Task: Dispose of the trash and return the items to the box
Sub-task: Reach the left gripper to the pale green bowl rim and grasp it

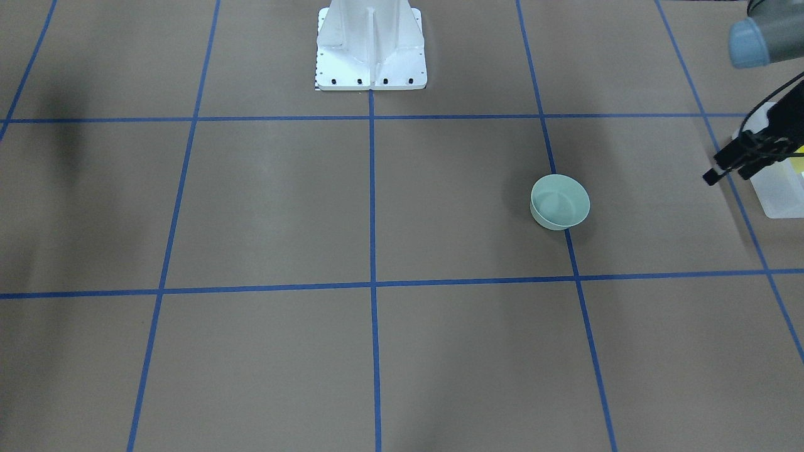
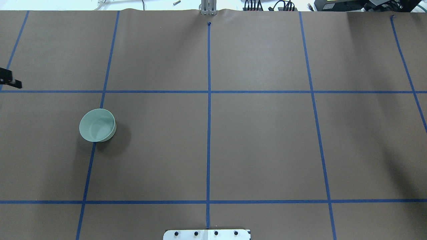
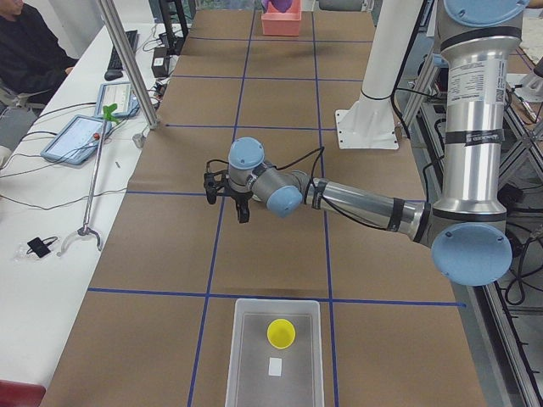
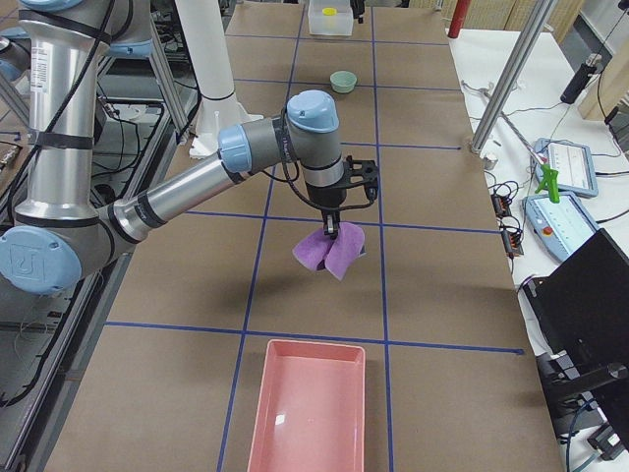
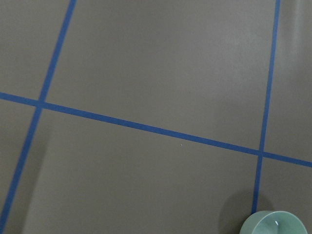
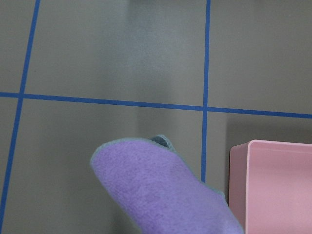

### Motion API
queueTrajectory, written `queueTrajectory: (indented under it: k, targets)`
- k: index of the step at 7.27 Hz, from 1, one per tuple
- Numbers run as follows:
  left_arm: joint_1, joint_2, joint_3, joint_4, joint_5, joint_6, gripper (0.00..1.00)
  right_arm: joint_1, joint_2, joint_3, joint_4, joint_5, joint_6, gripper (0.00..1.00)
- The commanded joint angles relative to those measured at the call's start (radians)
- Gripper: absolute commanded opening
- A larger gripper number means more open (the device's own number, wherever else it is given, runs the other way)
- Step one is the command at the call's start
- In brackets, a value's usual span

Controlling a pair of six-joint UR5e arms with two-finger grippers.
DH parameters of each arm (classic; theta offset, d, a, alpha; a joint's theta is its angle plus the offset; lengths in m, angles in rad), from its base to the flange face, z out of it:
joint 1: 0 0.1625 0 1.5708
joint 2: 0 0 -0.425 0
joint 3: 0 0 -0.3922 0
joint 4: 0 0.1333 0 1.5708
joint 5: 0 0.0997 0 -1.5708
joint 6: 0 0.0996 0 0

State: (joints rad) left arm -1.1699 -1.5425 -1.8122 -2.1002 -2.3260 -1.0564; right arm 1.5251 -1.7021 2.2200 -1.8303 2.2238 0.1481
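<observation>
The mint-green bowl (image 1: 560, 202) stands upright and empty on the brown table; it also shows in the overhead view (image 2: 97, 125) and at the left wrist view's bottom edge (image 5: 275, 223). The frosted white box (image 3: 246, 356) holds the yellow cup (image 3: 281, 333). My left gripper (image 1: 728, 174) hovers between bowl and box, open and empty. My right gripper (image 4: 334, 224) shows only in the exterior right view. A purple cloth (image 4: 332, 251) hangs under it, off the table, and shows in the lower middle of the right wrist view (image 6: 161, 190). Its fingers are shut on the cloth.
A pink tray (image 4: 305, 413) lies on the table near the cloth, its corner in the right wrist view (image 6: 273, 185). The white robot base (image 1: 370, 50) stands at the table's middle edge. A small white slip (image 3: 275, 365) lies in the box. An operator sits beyond the far side.
</observation>
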Motion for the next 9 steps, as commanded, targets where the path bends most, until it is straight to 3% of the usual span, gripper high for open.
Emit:
queueTrajectory:
  k: [1, 2, 3, 7, 8, 9]
  targets:
    - [0.222, -0.045, 0.03, -0.098, 0.161, -0.217, 0.98, 0.018, -0.002, -0.031, 0.0, -0.039, -0.05, 0.0]
    - [0.33, -0.068, 0.049, -0.119, 0.271, -0.276, 0.98, 0.023, -0.002, -0.045, 0.003, -0.041, -0.056, 0.0]
    - [0.387, -0.086, 0.057, -0.123, 0.304, -0.316, 0.98, 0.029, -0.002, -0.052, 0.003, -0.052, -0.07, 0.0]
    - [0.415, -0.088, 0.079, -0.12, 0.304, -0.312, 0.97, 0.052, -0.005, -0.065, 0.0, -0.075, -0.091, 0.0]
    - [0.417, -0.09, 0.091, -0.12, 0.304, -0.313, 0.93, 0.052, -0.007, -0.066, -0.001, -0.076, -0.091, 0.0]
    - [0.436, -0.094, 0.102, -0.12, 0.304, -0.313, 0.62, 0.053, -0.01, -0.071, -0.001, -0.087, -0.093, 0.0]
